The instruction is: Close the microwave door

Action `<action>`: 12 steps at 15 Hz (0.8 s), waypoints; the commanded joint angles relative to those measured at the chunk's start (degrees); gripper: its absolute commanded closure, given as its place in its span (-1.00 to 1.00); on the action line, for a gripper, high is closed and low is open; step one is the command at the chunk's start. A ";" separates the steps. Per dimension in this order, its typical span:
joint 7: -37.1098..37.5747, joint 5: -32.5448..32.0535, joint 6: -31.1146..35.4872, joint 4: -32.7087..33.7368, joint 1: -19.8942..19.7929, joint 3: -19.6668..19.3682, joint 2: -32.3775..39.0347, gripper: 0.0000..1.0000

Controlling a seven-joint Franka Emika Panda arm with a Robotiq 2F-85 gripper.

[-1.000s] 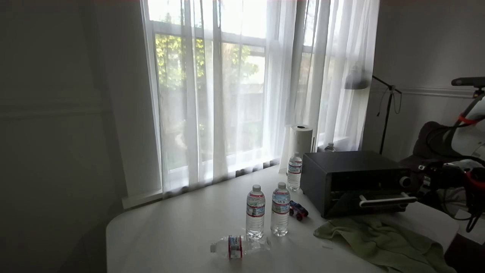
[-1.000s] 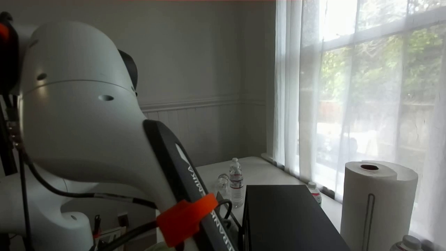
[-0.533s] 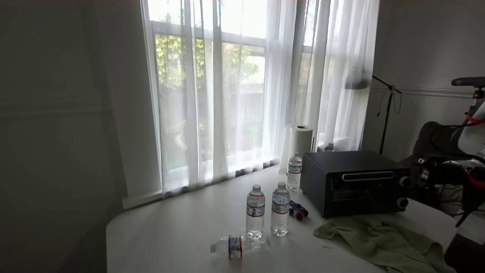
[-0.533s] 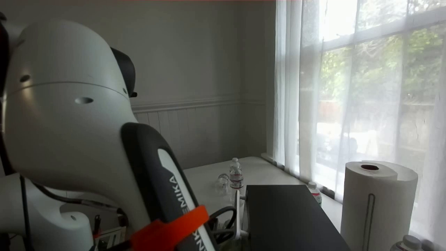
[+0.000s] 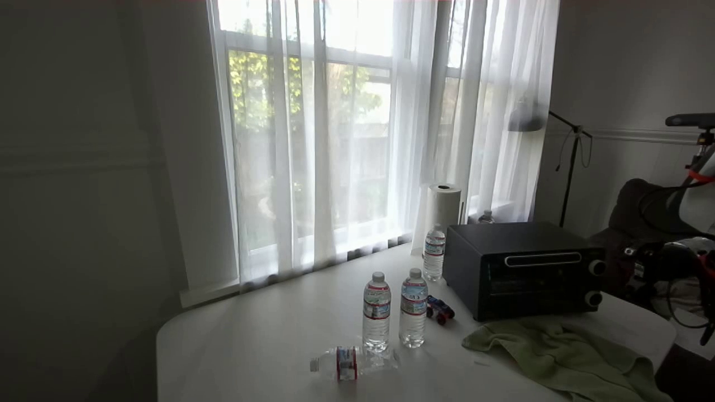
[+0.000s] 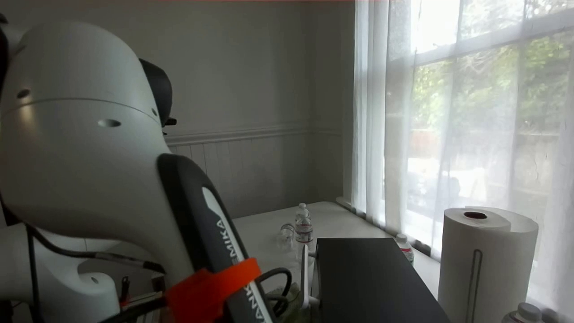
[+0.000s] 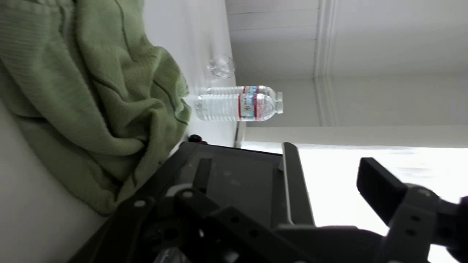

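The gripper (image 7: 285,168), its two black fingers (image 7: 382,190) spread well apart.
In the wrist view they face each other across a wide gap, one on each side of the gripper's middle. The white arm (image 5: 699,209), seen in both exterior views, stands above the gripper; an orange strap (image 6: 213,287) wraps its slanting link (image 6: 190,202), and dark cables (image 6: 141,263) loop beside it.
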 commanded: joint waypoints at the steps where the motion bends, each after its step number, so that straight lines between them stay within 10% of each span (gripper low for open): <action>1: 3.11 -5.53 9.12 -6.99 1.76 -3.13 -8.64 -1.00; 12: 9.25 -12.56 50.24 -31.00 8.64 -0.82 -37.62 -1.00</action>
